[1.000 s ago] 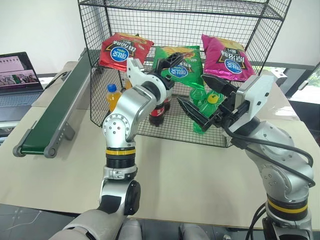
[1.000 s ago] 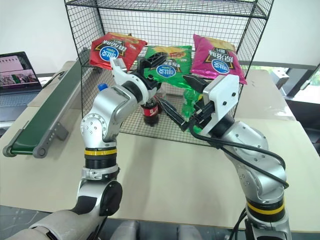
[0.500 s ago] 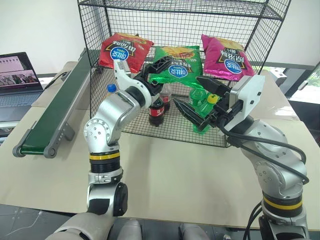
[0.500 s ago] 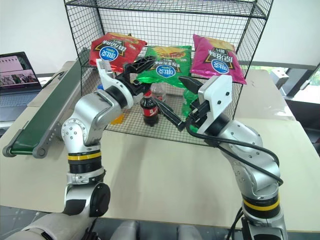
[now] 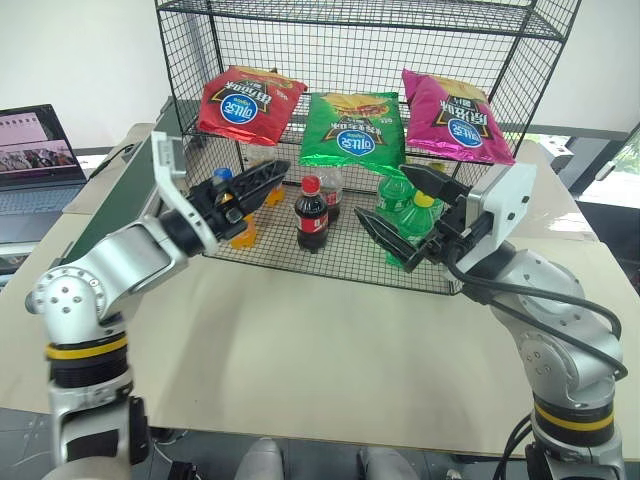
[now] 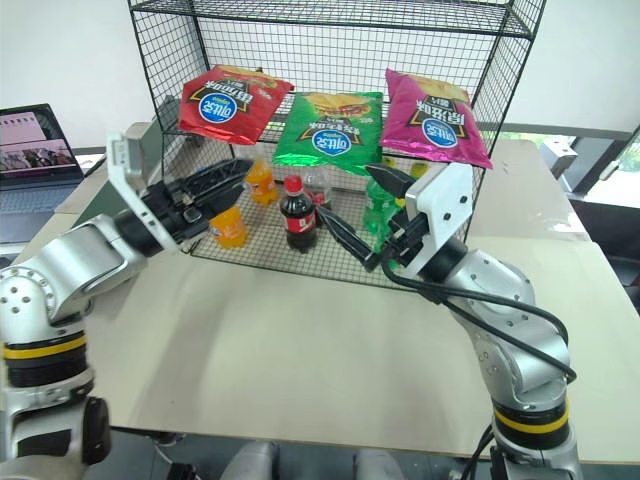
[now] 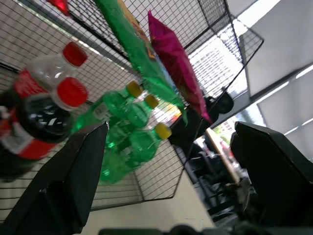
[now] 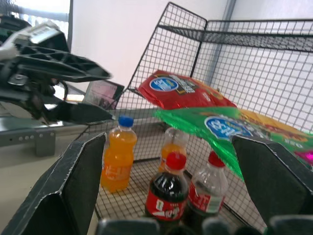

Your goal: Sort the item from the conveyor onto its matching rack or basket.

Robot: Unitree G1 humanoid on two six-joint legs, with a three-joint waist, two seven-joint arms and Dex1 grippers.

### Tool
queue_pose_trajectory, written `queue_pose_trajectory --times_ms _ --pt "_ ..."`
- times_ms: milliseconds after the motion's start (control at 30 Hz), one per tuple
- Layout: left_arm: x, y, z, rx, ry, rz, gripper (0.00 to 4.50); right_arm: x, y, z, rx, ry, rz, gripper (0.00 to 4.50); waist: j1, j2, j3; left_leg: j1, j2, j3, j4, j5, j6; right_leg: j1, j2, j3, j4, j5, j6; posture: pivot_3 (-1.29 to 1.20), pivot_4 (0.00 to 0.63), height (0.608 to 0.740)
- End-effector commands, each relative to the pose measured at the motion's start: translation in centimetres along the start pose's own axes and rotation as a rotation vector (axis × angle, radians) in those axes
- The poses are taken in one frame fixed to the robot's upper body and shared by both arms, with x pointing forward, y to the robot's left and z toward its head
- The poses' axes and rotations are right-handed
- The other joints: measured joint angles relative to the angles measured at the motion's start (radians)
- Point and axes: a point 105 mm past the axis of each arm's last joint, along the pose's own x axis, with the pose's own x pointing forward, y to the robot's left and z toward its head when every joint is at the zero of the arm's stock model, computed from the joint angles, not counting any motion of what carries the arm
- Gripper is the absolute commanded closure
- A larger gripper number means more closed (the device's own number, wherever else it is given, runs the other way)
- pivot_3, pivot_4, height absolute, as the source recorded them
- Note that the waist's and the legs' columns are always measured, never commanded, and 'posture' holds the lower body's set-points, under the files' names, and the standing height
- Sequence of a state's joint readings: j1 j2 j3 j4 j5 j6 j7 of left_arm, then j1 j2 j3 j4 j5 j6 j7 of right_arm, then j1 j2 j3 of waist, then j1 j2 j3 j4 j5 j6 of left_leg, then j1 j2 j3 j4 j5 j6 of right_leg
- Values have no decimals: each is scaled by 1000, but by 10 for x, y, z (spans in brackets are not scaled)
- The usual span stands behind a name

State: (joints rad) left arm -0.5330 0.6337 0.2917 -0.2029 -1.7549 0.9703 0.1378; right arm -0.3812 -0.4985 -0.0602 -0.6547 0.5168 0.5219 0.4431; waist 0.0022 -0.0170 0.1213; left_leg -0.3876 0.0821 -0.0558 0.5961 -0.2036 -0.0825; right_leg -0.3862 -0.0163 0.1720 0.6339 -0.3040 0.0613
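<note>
The item, a shiny green chip bag [image 5: 353,128], lies on the sloped shelf of the black wire rack [image 5: 370,40], between a red bag and a magenta bag. No gripper touches it. My left gripper [image 5: 272,180] is open and empty, level, in front of the rack's lower left corner near an orange bottle. At the rack's lower right my right gripper [image 5: 385,193] is also open and empty, pointing left across the rack. The left wrist view shows the green bag [image 7: 132,44] edge-on. The conveyor [image 5: 112,205] runs along the left, partly behind my left arm.
Red bag [image 5: 245,100] and magenta bag [image 5: 455,115] flank the green one. On the lower shelf stand orange bottles [image 6: 230,225], cola bottles [image 5: 311,212] and green bottles [image 5: 415,215]. A laptop [image 5: 35,150] sits far left. The beige table [image 5: 330,340] spreads in front.
My left arm has drawn back from the green bag, swinging left and down with its fingers open. The bag stays on the shelf. My right arm has kept still.
</note>
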Motion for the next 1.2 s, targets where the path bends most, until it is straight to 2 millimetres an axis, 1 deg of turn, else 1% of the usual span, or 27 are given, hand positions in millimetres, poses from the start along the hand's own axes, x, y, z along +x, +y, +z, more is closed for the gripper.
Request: queue_pose_trajectory --times_ms 33,100,200,300,333,433,467,567,633,767,900,967,1033,1067,1133,1167,1200 --pt "-2 3 1 252 14 27 83 -5 1 13 -49 -44 -1 0 -1 0 0 0 0 0 -1 0 -1 0 0 0 0 0 0 0 150 740" --pt "0 2 1 360 15 23 83 -6 2 12 -48 -41 -5 0 -1 0 0 0 0 0 -2 1 -1 -1 0 0 -1 0 0 0 150 740" --pt "4 -8 8 491 -11 -21 83 -6 2 13 -47 -44 -6 0 -1 0 0 0 0 0 -4 1 -1 -1 0 0 -2 0 -1 0 150 740" --pt "9 -15 5 636 20 -69 83 -5 3 14 -49 -46 -5 0 -3 0 0 -1 0 0 -5 1 -1 -1 0 0 -2 0 -1 0 150 740" --pt "12 -16 2 623 33 -86 83 -5 2 15 -50 -47 -4 0 -5 0 0 -1 0 0 -5 0 -1 -1 0 0 -3 0 -1 0 150 740" --pt "26 -18 -3 423 17 -140 83 -3 2 16 -57 -52 -5 0 -2 0 0 -1 0 0 -4 0 0 0 0 0 -2 0 -1 0 150 740" --pt "28 -19 -3 389 11 -147 83 -2 2 16 -57 -53 -5 0 -2 0 0 -1 0 0 -3 0 1 0 0 0 -2 0 -1 0 150 740" --pt "40 -7 -1 225 -39 -109 83 -2 2 17 -60 -56 -10 0 -5 0 0 -1 0 0 -1 -2 3 0 0 0 -1 0 0 0 150 740" --pt "47 -4 2 144 -69 -105 83 -2 2 18 -63 -56 -17 0 -6 0 0 -1 0 0 -1 -2 4 0 0 0 -1 0 0 0 150 740" --pt "59 -8 13 64 -126 -126 83 -4 1 19 -69 -54 -29 0 -7 0 0 -2 0 0 0 -2 4 0 0 0 -1 0 0 0 150 740" --pt "68 -10 16 45 -132 -147 83 -5 1 20 -75 -54 -42 0 -8 0 0 -1 0 0 1 -2 4 0 0 0 0 0 0 0 150 740" --pt "72 -13 17 22 -138 -164 470 -6 0 21 -80 -52 -48 0 -9 0 0 -1 0 0 1 -2 4 0 0 0 0 0 0 0 150 740" --pt "72 -15 17 28 -136 -174 1078 -7 0 21 -85 -50 -54 0 -9 0 0 -1 0 0 1 -2 4 1 0 0 0 0 0 0 150 740" --pt "72 -15 17 34 -131 -175 1618 -7 0 22 -87 -49 -57 0 -9 0 0 -1 0 0 1 -2 4 1 0 0 0 0 0 0 150 740" --pt "73 -13 15 38 -124 -171 2425 -8 -1 22 -91 -46 -63 0 -11 0 0 -1 0 0 1 -2 4 1 0 0 0 0 0 0 150 740" --pt "73 -11 15 39 -121 -168 3028 -8 -1 22 -92 -46 -65 0 -11 0 0 -1 0 0 1 -2 4 1 0 0 0 0 0 0 150 740" --pt "74 -10 14 38 -119 -166 3212 -9 -1 22 -93 -45 -67 0 -11 0 0 -1 0 0 1 -2 4 1 0 0 0 0 0 0 150 740"
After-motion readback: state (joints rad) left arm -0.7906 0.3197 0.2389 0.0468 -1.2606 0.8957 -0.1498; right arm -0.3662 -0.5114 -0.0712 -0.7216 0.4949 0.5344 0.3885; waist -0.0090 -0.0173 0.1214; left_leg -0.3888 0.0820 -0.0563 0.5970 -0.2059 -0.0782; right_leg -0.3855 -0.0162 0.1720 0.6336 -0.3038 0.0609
